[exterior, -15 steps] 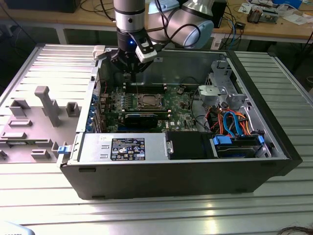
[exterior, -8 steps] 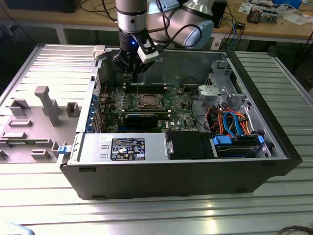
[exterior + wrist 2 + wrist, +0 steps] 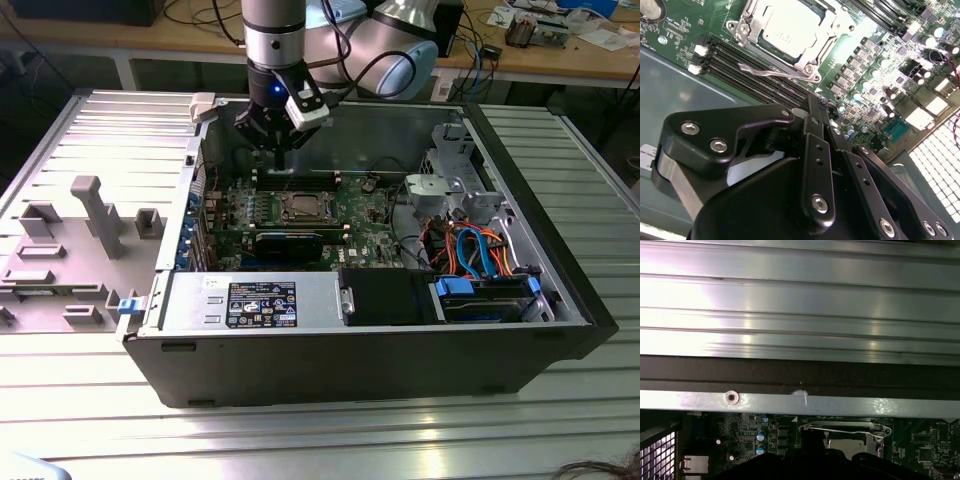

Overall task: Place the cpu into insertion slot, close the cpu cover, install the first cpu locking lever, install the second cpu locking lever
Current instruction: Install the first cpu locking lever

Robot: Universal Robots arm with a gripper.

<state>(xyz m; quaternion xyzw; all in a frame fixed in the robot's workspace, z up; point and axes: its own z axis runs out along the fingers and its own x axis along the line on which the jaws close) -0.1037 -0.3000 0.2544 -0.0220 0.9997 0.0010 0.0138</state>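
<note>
Hanging above the far edge of the green motherboard inside the open computer case, the gripper is seen in the exterior view with its dark fingers pointing down, clear of the board. In the second wrist view the fingers are brought together with nothing seen between them, and no part is carried.

The cpu is seated in the insertion slot, its pale metal face showing through the window of the cpu cover, which is laid flat over it. A thin wire locking lever is seen lying along the socket's edge beside the long black memory slots; whether it is hooked down cannot be told. The same socket and lever are caught in the first wrist view, just beyond the case's metal rim and the ribbed aluminium table.

In the exterior view the cpu is placed near the middle of the board, with the gripper above and behind it, apart from it. A grey fixture tray is set on the table at the exterior view's left, and blue and orange cables are gathered at its right.
</note>
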